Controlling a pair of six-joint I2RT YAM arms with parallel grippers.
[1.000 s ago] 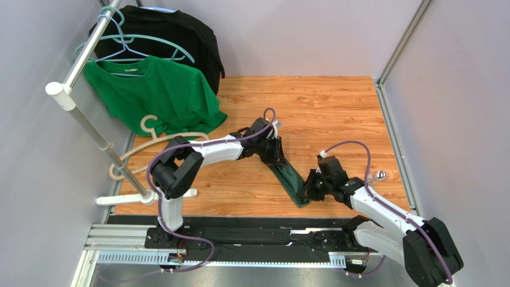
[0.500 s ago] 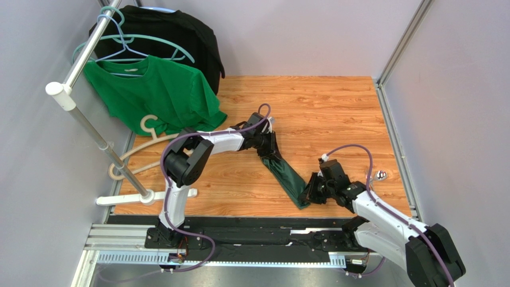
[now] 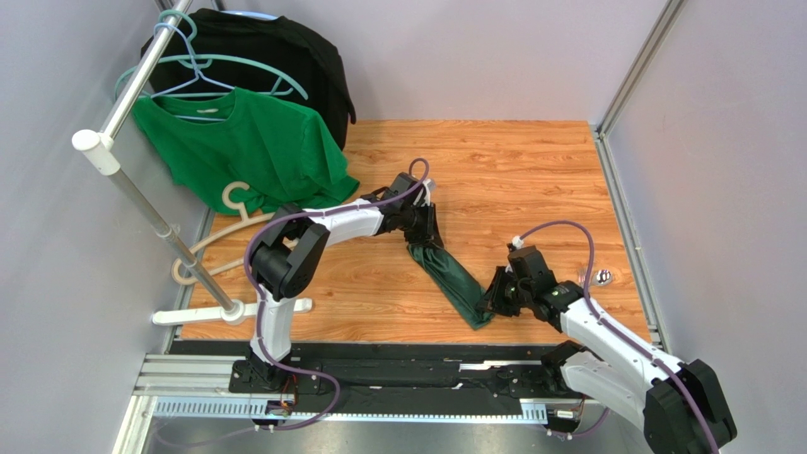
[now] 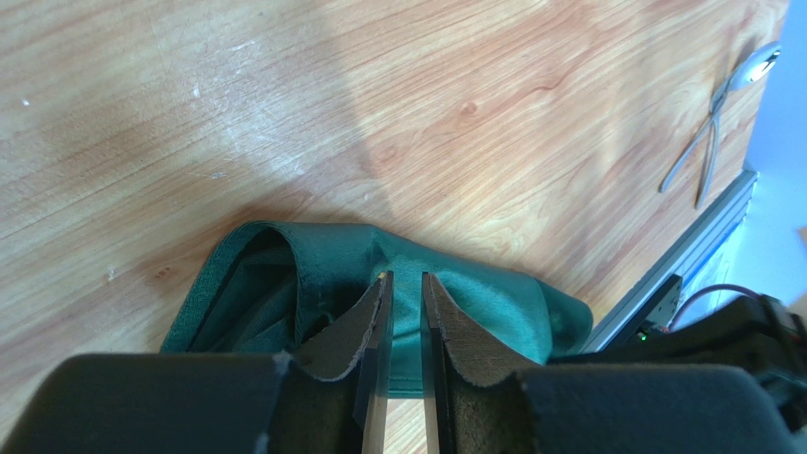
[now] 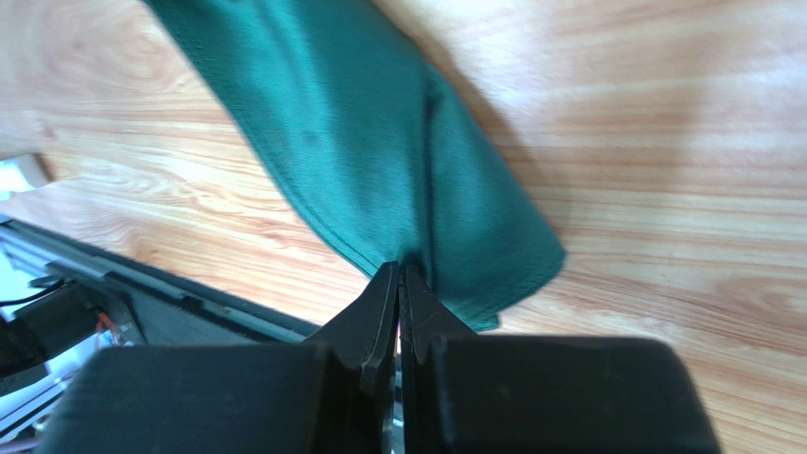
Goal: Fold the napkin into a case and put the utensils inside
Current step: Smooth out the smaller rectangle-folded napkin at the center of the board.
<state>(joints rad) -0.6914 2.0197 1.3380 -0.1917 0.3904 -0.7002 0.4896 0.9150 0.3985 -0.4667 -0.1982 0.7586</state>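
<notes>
While the dark green napkin (image 3: 453, 282) lies as a narrow folded strip across the wooden surface (image 3: 530, 180), the left hand (image 3: 423, 236) is slightly open over its far end and the right hand (image 3: 493, 303) clamps its near edge.

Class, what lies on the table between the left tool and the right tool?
The napkin, a narrow dark green strip, runs from the left tool to the right tool, which pinches its near end. The top external view shows it.
</notes>
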